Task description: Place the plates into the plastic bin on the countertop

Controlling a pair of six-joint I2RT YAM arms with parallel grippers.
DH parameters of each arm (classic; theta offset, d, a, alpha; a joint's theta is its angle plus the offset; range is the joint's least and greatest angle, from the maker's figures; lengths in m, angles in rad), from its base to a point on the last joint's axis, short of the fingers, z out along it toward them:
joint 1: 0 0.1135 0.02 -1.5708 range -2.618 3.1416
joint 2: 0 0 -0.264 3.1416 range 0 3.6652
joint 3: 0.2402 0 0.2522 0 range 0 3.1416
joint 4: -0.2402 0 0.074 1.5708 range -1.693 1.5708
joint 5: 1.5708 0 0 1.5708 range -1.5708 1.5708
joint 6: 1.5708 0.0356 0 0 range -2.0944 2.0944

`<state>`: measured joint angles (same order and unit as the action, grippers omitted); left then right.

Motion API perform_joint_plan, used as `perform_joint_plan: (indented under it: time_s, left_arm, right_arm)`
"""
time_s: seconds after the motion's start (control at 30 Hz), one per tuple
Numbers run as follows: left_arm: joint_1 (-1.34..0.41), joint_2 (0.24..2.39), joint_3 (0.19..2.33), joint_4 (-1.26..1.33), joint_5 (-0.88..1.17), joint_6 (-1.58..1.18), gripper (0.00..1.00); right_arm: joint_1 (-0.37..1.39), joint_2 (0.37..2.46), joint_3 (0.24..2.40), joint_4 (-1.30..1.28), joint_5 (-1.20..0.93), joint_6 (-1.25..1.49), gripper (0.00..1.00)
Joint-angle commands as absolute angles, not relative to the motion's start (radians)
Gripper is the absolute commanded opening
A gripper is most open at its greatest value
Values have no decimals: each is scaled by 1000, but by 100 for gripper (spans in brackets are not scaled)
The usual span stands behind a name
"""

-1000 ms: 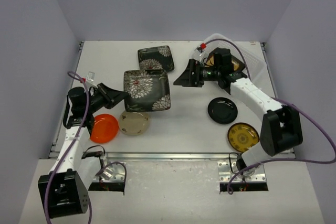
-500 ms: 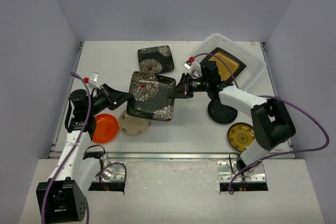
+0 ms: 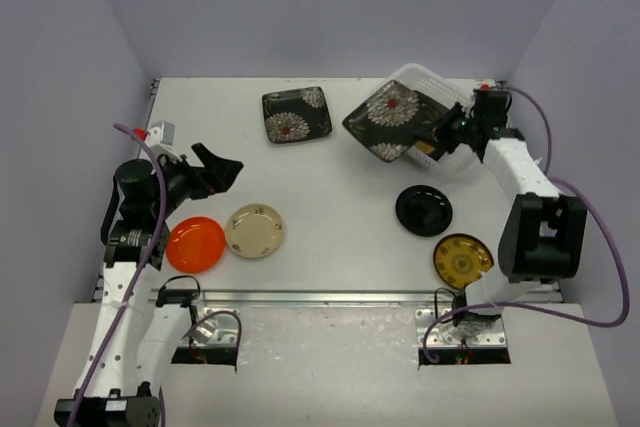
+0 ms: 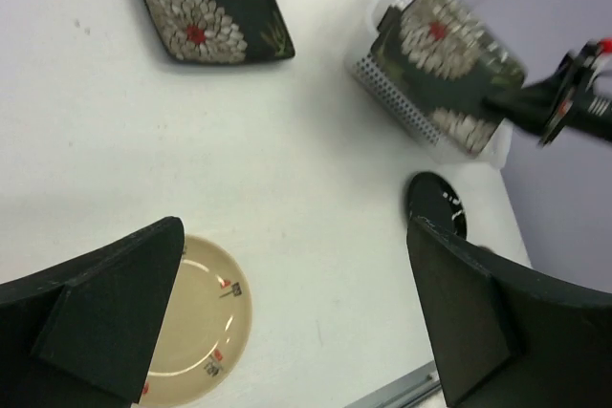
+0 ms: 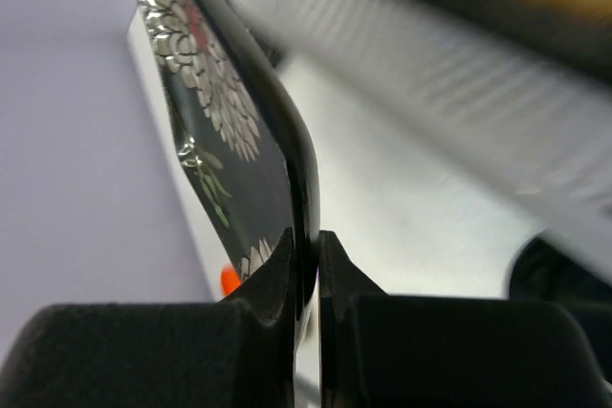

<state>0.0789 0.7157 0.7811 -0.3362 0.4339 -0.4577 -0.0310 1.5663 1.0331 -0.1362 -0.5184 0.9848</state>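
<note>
The right claw (image 3: 438, 137) is clamped on 1 edge of a square black floral plate (image 3: 385, 119), which is held tilted over the near rim of the plastic bin (image 3: 420, 74), probably so it can be slid in at a slant; the thin edge pinch is only shown properly in the right wrist view, while the spot over the bin is given from the top and in the left wrist view; the left claw (image 3: 215, 167) is spread wide and empty above the table (image 3: 330, 197), near the orange plate (image 3: 196, 244); the 2nd floral plate (image 3: 297, 115) is lying flat, well apart from the bin.
</note>
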Motion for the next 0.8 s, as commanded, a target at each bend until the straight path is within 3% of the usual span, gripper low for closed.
perform_joint_plan:
  time_s: [0.0, 0.27, 0.47, 0.63, 0.7, 0.77]
  left_arm:
    - [60, 686, 688, -373, 417, -368, 100]
    - [6, 632, 658, -350, 426, -379, 100]
    - [-83, 640, 657, -353, 411, -380, 100]
    - [-89, 649, 657, -353, 409, -382, 100]
    - [-90, 650, 657, -353, 410, -381, 100]
    - [-93, 653, 655, -353, 410, -382, 100]
  right_arm:
    - [-93, 1665, 1480, -377, -313, 836, 0]
    - [-118, 1918, 1869, -606, -61, 762, 0]
    - [-120, 2055, 2021, -724, -31, 687, 0]
    - [-121, 2111, 2017, -737, -69, 654, 2]
    - [-125, 2134, 2021, -746, -77, 649, 6]
    - [-127, 2146, 2032, -763, -75, 647, 20]
